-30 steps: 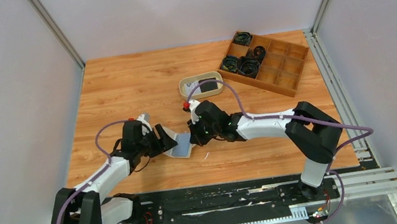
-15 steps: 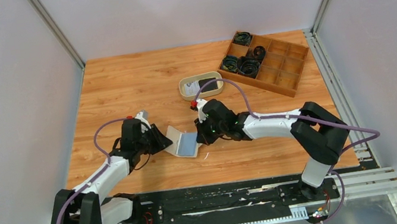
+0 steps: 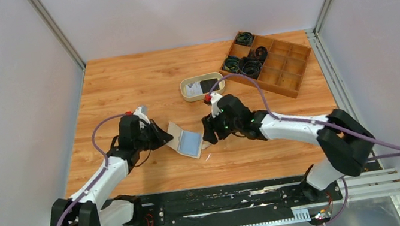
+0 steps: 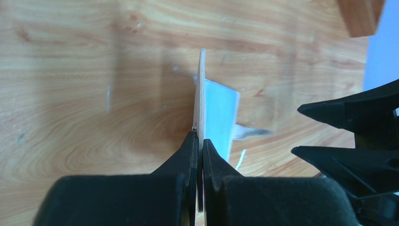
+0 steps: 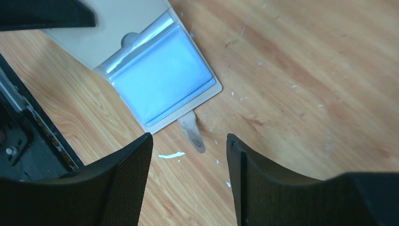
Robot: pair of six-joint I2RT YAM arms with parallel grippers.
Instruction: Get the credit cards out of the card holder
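The card holder [image 3: 185,141] lies open on the table, beige outside, pale grey-blue inside [image 5: 160,80]. My left gripper [image 3: 161,137] is shut on its left flap, which stands edge-on between the jaws [image 4: 201,146]. My right gripper [image 3: 209,137] is open just right of the wallet, apart from it. The snap tab [image 5: 192,133] lies on the wood ahead of its fingers [image 5: 188,181]. Two credit cards, one white [image 3: 194,86] and one black [image 3: 210,84], lie in the oval tray.
The oval beige tray [image 3: 184,92] sits behind the right gripper. A wooden compartment box [image 3: 283,69] with black cable coils [image 3: 249,66] stands at the back right. White flecks [image 5: 171,154] dot the wood near the wallet.
The left gripper has closed on the wallet's left flap. The right gripper has let go of the right side, opened and drawn back to the right. The wallet now lies further open.
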